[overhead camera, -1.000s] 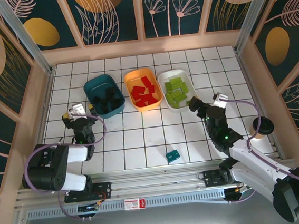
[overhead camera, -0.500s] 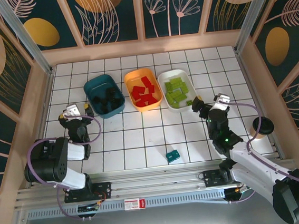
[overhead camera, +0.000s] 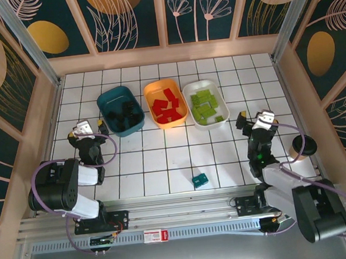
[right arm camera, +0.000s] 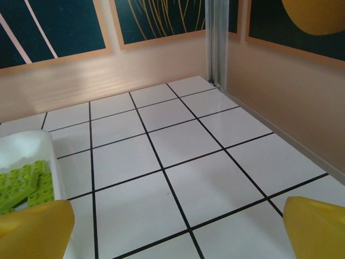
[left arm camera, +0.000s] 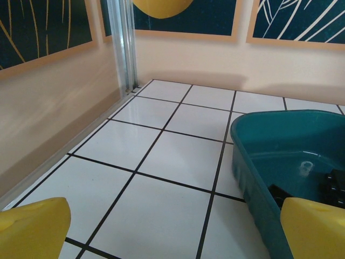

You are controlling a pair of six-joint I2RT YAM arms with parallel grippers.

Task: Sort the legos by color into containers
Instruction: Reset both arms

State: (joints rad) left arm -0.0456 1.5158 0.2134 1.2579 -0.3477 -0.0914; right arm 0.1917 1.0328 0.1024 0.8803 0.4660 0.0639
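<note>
Legos lie sorted around the orange tub: red inside, black in the teal tub leftward, green in the white tub rightward, one teal brick loose nearer you. Your left gripper and right gripper gape empty.

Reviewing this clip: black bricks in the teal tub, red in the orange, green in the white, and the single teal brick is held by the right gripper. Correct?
Not quite. The teal brick lies loose on the table near the front edge, as the top view shows. The right gripper is open and empty. The rest stands.
</note>
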